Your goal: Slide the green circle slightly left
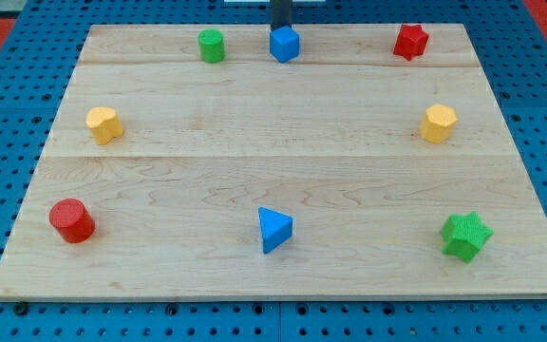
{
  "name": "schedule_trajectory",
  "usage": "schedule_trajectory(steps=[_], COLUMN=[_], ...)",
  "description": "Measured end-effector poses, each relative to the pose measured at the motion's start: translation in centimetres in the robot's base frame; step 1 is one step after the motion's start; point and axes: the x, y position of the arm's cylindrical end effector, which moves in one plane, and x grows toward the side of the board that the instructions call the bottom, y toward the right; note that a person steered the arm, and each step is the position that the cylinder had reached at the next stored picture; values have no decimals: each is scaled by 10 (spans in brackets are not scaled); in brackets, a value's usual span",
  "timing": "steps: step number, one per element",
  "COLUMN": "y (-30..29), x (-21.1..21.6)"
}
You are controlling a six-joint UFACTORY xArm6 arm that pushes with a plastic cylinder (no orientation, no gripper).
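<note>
Nearest the camera, along the bottom of the frame, sit the blue triangle, the red circle at lower left and the green star at lower right.

Now to my job. I must push the green circle. It stands at the upper left of the frame, close to the far edge of the table. It looks like a small, hard, light block. I think it will slide easily on the smooth wood. It is round, so it could roll off to one side if I hit it off centre. I should push it square on its right side, in the middle.

My tip is at the top of the frame, just to the right of the green circle. I see only a short dark bit of the rod, and its end seems to be right behind the blue cube, maybe touching it. There is no hand on this arm, only the rod, so nothing can spread or pinch.

The blue cube sits right in front of my tip, near the green circle but not touching. I think I must get around the cube first.

Farther out are a yellow block at the left, another yellow block at the right, and a red star at upper right.
</note>
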Motion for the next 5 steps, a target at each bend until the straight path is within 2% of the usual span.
schedule_trajectory(steps=[2,3,5], y=[-15,-60,-63], x=[12,12,13])
